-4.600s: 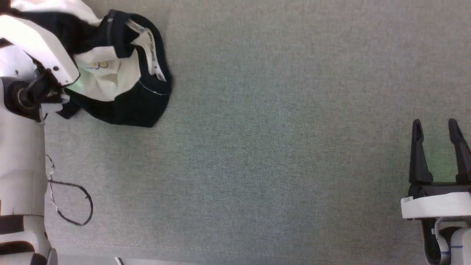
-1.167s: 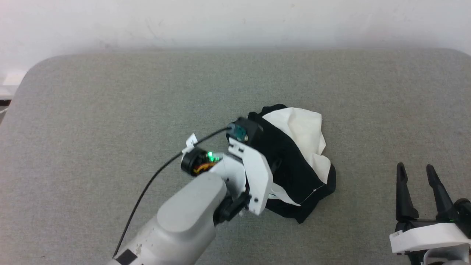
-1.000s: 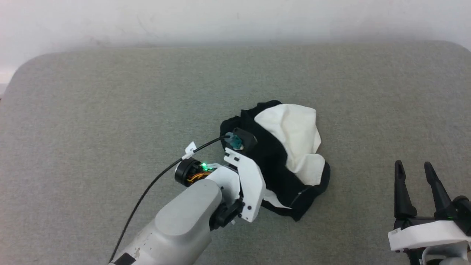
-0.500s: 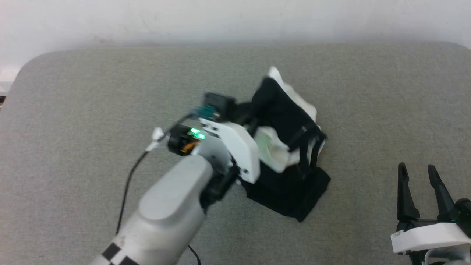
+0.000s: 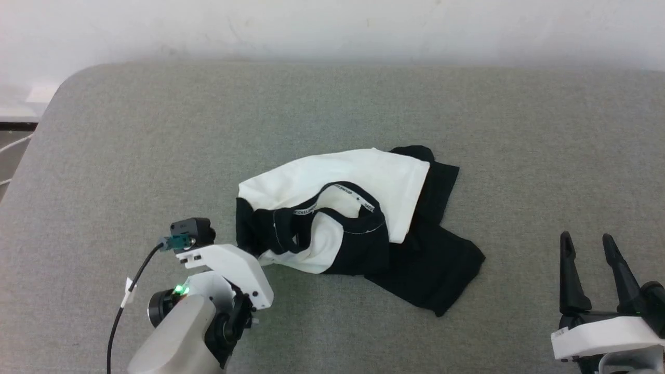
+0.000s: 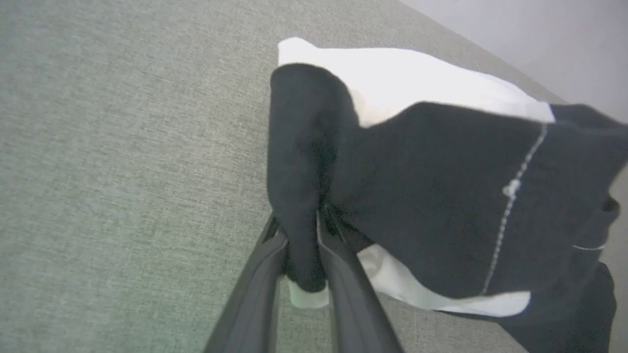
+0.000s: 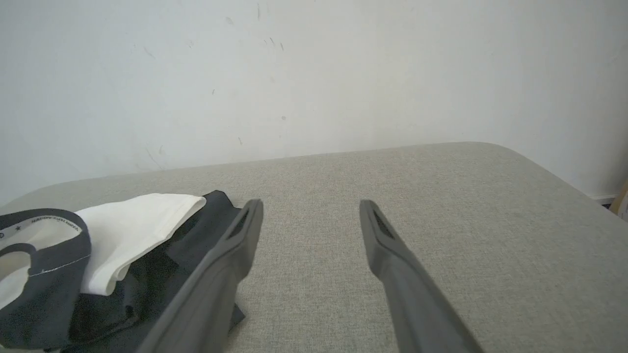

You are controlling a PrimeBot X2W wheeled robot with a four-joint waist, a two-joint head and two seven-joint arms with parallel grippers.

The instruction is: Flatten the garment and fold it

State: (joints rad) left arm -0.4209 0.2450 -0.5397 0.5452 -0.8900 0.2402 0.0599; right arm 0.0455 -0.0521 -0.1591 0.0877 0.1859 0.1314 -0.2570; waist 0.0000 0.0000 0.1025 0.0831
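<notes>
Left wrist view has the left pincer [image 6: 300, 226] nipped on a black fold of the garment [image 6: 441, 186], crumpled mid-worktop [image 6: 98, 147], neither flattened nor folded yet, while the head view has the right pincer [image 5: 586, 239] gaping empty far off to the right.

1. The garment [image 5: 363, 179]: soft matt cloth, white panel and black parts alike, loosely creased, with fine white stitching on a black hem.
2. Table top [image 5: 156, 130]: grey-green woven fabric cover, matt, with a fine, slightly rough grain.
3. Right gripper [image 5: 588, 246]: smooth, dark, matt plastic fingers [image 7: 223, 269] on a white plastic base with a faint sheen.
4. Left gripper [image 6: 299, 230]: the same dark matt fingers, a white plastic housing [image 5: 234, 267] and a smooth, pale grey forearm shell [image 5: 171, 343].
5. Cable [image 5: 117, 322]: black and smooth.
6. Wall [image 7: 314, 73]: white, matt, lightly scuffed.
</notes>
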